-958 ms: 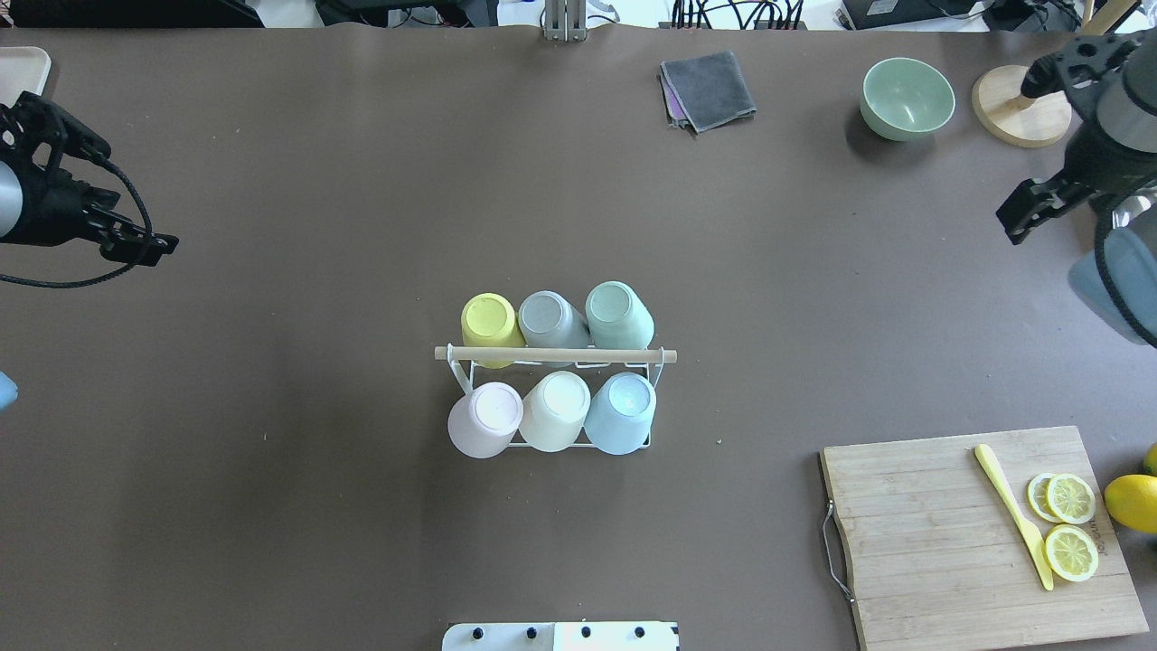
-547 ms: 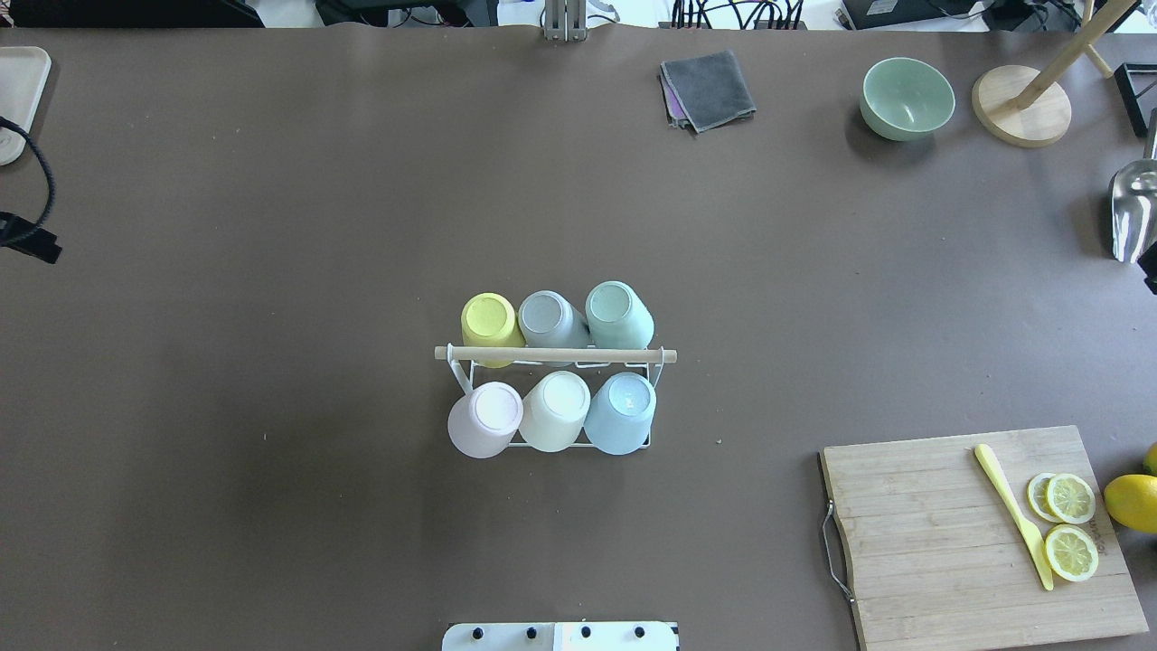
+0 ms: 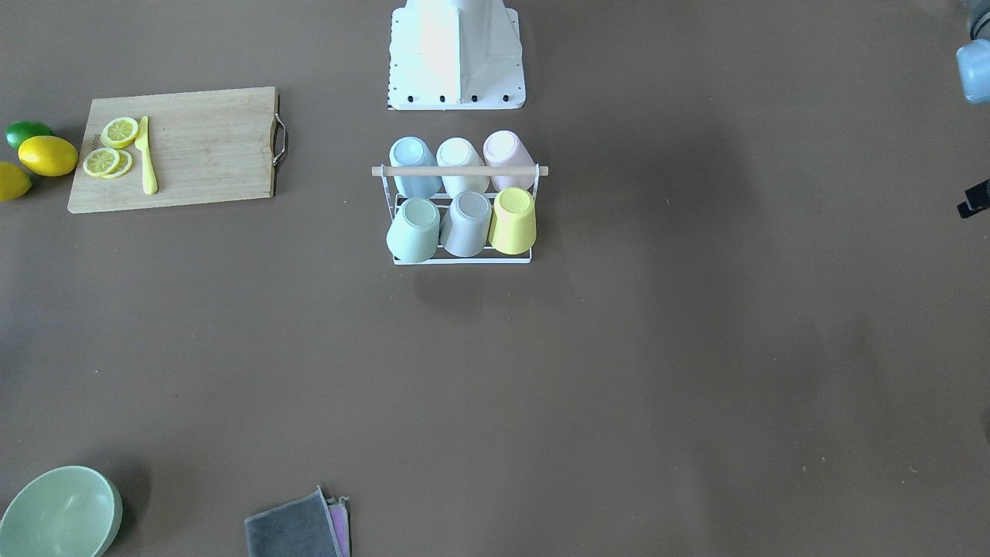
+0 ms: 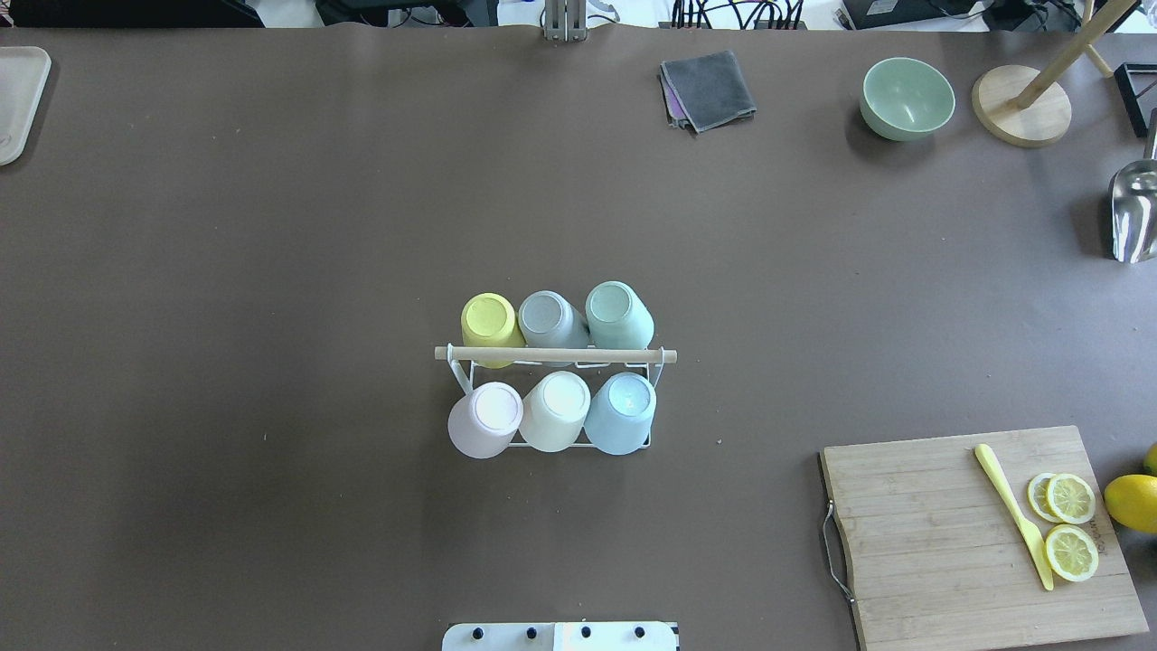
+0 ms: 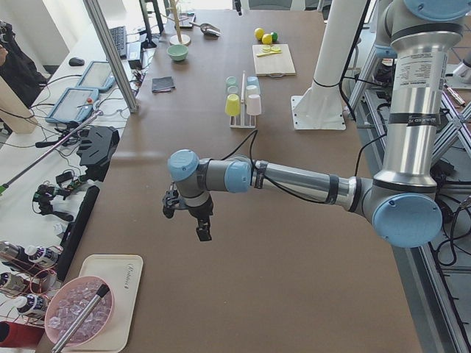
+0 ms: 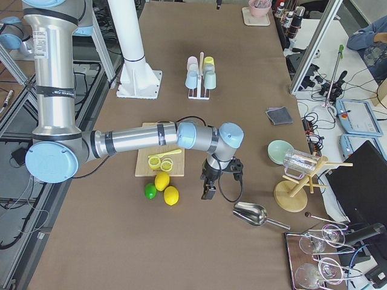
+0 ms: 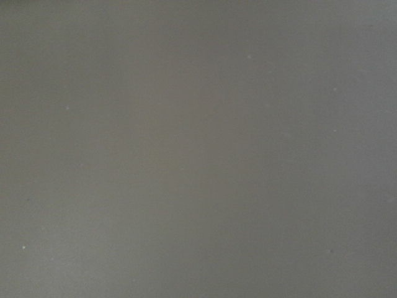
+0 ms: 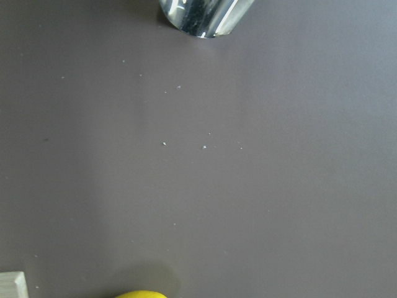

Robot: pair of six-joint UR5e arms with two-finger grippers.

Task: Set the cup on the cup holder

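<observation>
Cups fill the cup holder, which stands near the middle of the tabletop, just in front of the robot's base. Six sit on it upside down, three on each side of the wooden rod. The far row is the yellow cup, grey cup and green cup; the near row is the pink cup, cream cup and blue cup. Each leans outward from the rod, probably because the pegs beneath are angled. That tilt keeps a cup from sliding off and leaves the rod free as a handle. Neighbouring cups touch or nearly touch, so I judge the rack full and the placing done, with no loose cup visible elsewhere.

Neither arm is over the rack. The left tool hangs above bare tabletop towards the robot's left end, well apart from the cups. The right tool hangs at the other end, between the lemons and the metal scoop. Both point downward with nothing visibly in them, but I cannot tell how wide either stands. Both wrist views show mostly plain brown surface. Parking the arms out there leaves the rack unobstructed.
</observation>
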